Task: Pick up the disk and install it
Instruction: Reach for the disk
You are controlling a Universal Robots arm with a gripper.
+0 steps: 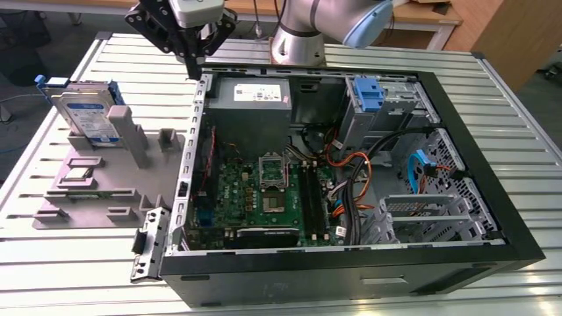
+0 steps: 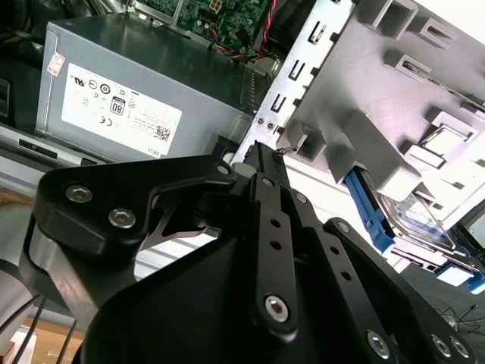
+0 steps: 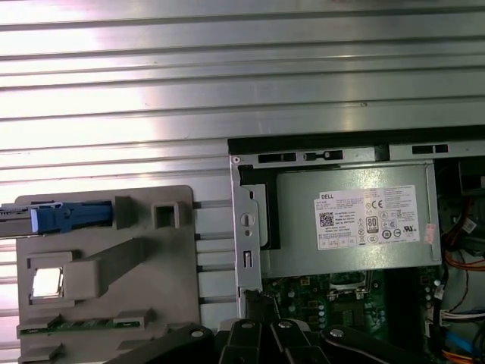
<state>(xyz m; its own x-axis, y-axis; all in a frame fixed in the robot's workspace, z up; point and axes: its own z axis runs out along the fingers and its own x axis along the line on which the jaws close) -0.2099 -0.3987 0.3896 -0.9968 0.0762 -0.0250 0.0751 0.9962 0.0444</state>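
The hand (image 1: 191, 71), clenched and empty, is hovering over a corner of the open computer case (image 1: 351, 280). The disk (image 1: 83, 113) is standing upright in the grey holder (image 1: 97, 194) on the bench (image 1: 70, 276), at the exterior view's left, not yet picked up or installed.

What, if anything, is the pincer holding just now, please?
Nothing: the pincer is shut and empty, while the disk stands apart in the grey holder.
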